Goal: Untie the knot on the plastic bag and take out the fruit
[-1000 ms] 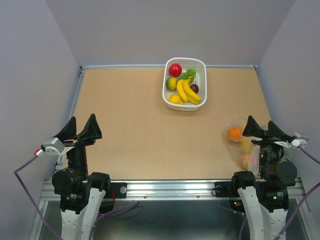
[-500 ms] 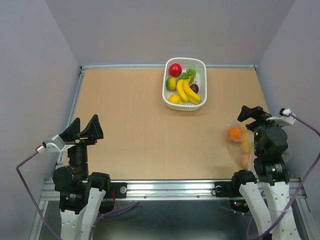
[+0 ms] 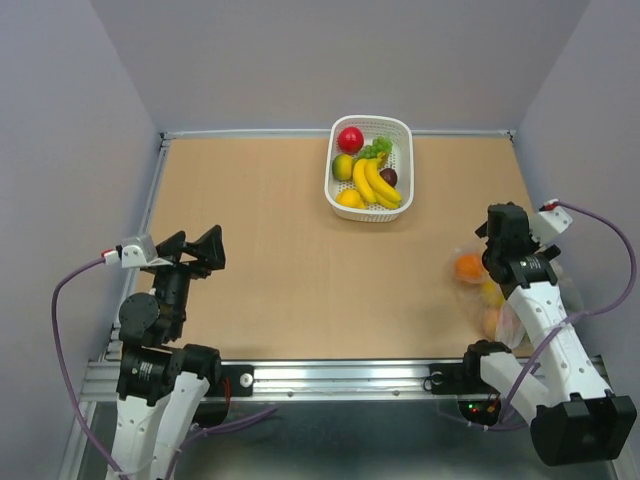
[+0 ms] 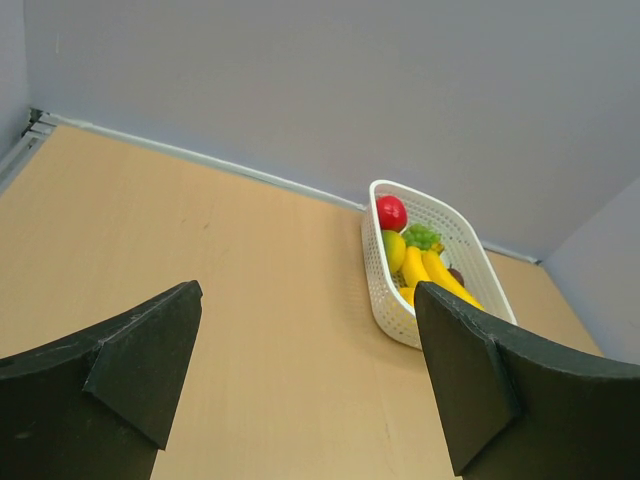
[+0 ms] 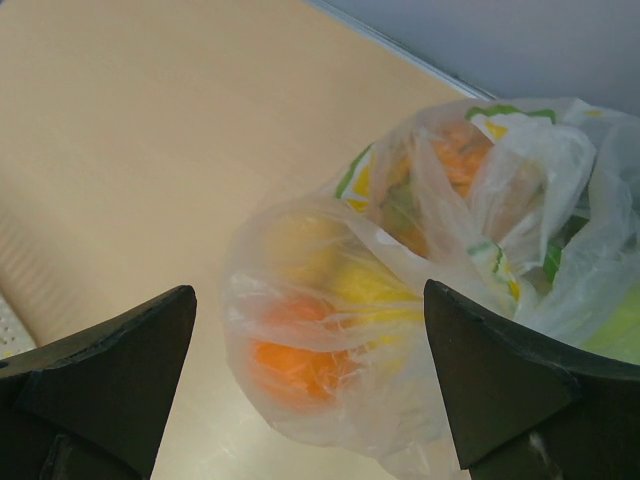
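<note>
— Left tool (image 3: 198, 240), overhead?
— Spread apart, above the desk (image 3: 300, 270) near its left edge. My right tool (image 3: 500, 232) hangs over the plastic bag (image 3: 472, 283) by the right edge.
— Left wrist?
— I see the white basket (image 4: 385, 300) well ahead, framed by the parted tool.
— Right wrist?
— Parted too; the fruit (image 5: 295, 365) lies inside the bag, just beneath it.

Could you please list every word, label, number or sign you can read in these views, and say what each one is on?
No text can be read in any view.
The plastic bag has green and yellow printed marks, but no legible words.
The white basket shows no label.
</note>
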`<action>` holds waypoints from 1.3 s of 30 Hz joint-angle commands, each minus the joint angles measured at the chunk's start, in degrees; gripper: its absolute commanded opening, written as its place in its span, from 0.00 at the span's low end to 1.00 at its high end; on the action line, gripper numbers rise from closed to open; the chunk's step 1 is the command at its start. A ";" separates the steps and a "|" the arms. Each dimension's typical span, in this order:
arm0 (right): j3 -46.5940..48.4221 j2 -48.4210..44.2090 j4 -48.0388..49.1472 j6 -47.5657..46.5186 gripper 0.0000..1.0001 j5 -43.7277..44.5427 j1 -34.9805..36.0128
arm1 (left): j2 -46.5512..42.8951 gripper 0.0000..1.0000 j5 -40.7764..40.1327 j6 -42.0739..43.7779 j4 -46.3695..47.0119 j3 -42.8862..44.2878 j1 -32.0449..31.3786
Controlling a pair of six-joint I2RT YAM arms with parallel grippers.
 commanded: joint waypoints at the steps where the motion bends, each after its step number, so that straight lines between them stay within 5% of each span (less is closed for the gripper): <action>1: -2.53 2.14 -1.75 9.35 1.00 6.22 0.43 | -1.37 0.99 -1.89 0.94 1.43 1.73 -1.89; 12: -7.54 16.29 -0.53 17.80 0.97 4.46 0.34 | -2.69 0.99 -1.89 1.55 1.52 1.55 -3.65; 14: -7.63 17.35 0.52 16.22 0.77 3.24 0.34 | -2.52 0.99 -1.80 1.64 1.52 1.47 -3.83; 15: -7.55 17.35 1.75 13.52 0.55 2.79 0.43 | -2.43 0.99 -1.71 1.64 1.60 1.55 -3.83; 17: -7.55 16.57 3.59 8.95 0.36 0.34 0.43 | -2.17 0.99 -1.54 1.64 1.69 1.38 -3.92; 18: -7.81 16.13 4.22 7.27 0.13 -1.07 0.34 | -1.82 0.99 -1.54 1.64 1.78 1.47 -3.83; 19: -7.98 15.60 4.66 5.51 0.01 -4.13 0.43 | -1.81 0.99 -1.27 1.73 1.87 1.47 -3.83; 29: -10.79 5.32 6.33 -4.79 0.00 -30.65 3.23 | 0.47 0.98 1.54 1.64 2.75 0.94 -2.69; 32: -10.89 6.62 6.86 -2.69 0.01 -35.79 10.25 | 1.17 0.98 3.21 1.55 3.27 0.76 -1.72; 39: -6.33 13.90 14.57 9.34 0.01 -29.31 37.65 | 4.77 0.98 8.82 1.47 4.33 0.41 -0.75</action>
